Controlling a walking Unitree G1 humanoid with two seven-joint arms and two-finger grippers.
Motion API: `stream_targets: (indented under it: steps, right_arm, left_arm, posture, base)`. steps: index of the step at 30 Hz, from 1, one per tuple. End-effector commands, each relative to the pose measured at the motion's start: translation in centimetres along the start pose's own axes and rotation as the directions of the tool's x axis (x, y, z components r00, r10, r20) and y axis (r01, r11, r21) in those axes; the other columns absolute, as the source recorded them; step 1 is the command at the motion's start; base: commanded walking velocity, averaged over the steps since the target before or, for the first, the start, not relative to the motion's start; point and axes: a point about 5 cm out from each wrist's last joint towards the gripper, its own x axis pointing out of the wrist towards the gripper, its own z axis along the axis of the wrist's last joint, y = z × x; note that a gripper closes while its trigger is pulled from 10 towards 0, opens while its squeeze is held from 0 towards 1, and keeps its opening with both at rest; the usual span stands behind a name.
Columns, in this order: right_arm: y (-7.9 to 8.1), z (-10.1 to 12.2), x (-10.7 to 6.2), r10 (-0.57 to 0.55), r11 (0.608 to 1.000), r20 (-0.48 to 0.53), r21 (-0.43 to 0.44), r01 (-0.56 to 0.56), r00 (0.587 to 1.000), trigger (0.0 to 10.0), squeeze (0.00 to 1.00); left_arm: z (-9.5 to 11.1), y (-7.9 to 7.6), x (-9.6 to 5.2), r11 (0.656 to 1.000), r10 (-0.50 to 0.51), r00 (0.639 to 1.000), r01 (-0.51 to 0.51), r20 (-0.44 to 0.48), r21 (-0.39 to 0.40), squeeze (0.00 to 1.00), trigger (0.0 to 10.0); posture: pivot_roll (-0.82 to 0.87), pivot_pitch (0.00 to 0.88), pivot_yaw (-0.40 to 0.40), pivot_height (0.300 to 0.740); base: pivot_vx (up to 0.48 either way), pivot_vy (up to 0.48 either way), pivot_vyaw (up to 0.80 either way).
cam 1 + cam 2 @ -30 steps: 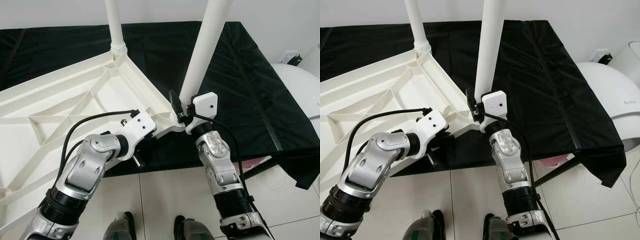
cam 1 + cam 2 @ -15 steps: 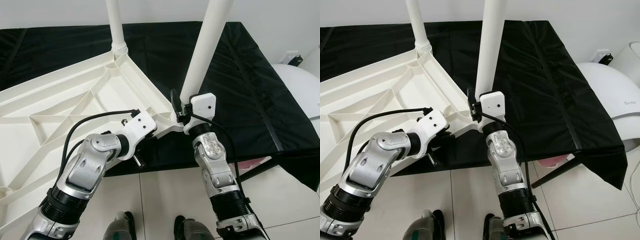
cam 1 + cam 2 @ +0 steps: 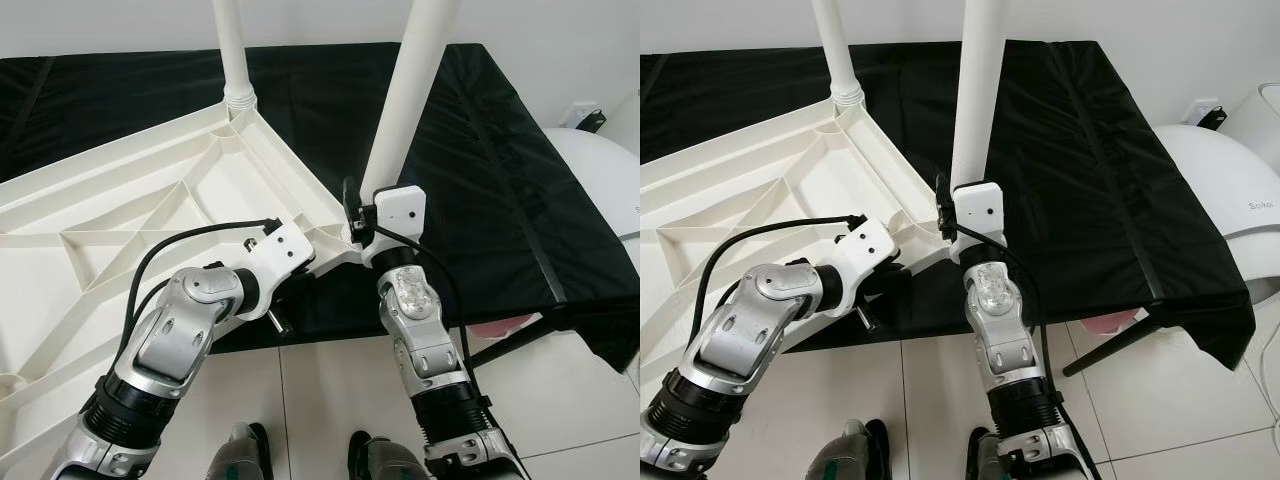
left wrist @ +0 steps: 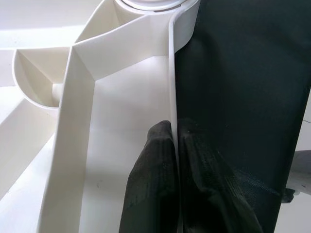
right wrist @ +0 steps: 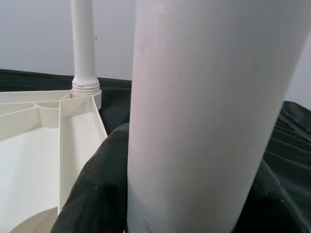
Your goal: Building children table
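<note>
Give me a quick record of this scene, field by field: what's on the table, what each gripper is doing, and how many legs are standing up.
surface: black cloth over a table
workpiece: white tabletop, upside down, ribs showing
legs standing: two, far leg and near leg
left gripper: shut on the tabletop's edge rim
right gripper: shut on the near leg at its base
floor: white tiles
beside table: white rounded object

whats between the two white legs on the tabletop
Between the far leg and near leg, the tabletop has only its straight rim, seen in the left eye view.
</note>
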Motion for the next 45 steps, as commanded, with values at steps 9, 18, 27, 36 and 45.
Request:
stream_targets:
  steps: [9,18,27,36,45]
  right_arm:
    - [-0.9,-1.5,-0.7,-0.081,0.995,-0.077,-0.058,0.077,0.994,10.0,0.00]
    - [-0.8,-1.5,-0.9,-0.081,0.995,-0.078,-0.057,0.076,0.994,10.0,0.00]
    - [-1.0,-1.7,-1.4,-0.075,0.996,-0.085,-0.046,0.072,0.993,10.0,0.00]
    - [-1.4,-2.1,-1.8,-0.085,0.996,-0.105,-0.022,0.083,0.991,10.0,0.00]
    - [-1.7,-2.3,-1.6,-0.093,0.996,-0.127,0.005,0.095,0.987,10.0,0.00]
  left_arm:
    - [0.2,0.0,0.1,0.999,0.032,0.999,-0.032,-0.001,0.000,0.00,10.0]
    - [0.1,0.0,0.1,0.999,0.033,0.999,-0.033,-0.001,0.000,0.00,10.0]
    - [0.2,0.2,0.0,0.999,0.037,0.999,-0.037,-0.001,0.004,0.00,10.0]
    - [0.2,0.2,0.0,0.999,0.035,0.999,-0.035,-0.001,0.005,0.00,10.0]
    - [0.2,0.2,0.0,0.999,0.034,0.999,-0.034,-0.004,0.005,0.00,10.0]
  posture:
    - [-0.07,0.195,-0.015,0.740]
    - [-0.07,0.196,-0.016,0.740]
    - [-0.07,0.195,-0.012,0.740]
    - [-0.07,0.198,-0.009,0.740]
    - [-0.07,0.200,-0.006,0.740]
  base:
    - [0.000,0.000,0.00]
    - [0.000,0.000,0.00]
    - [0.000,0.000,0.00]
    - [0.000,0.000,0.00]
    - [0.000,0.000,0.00]
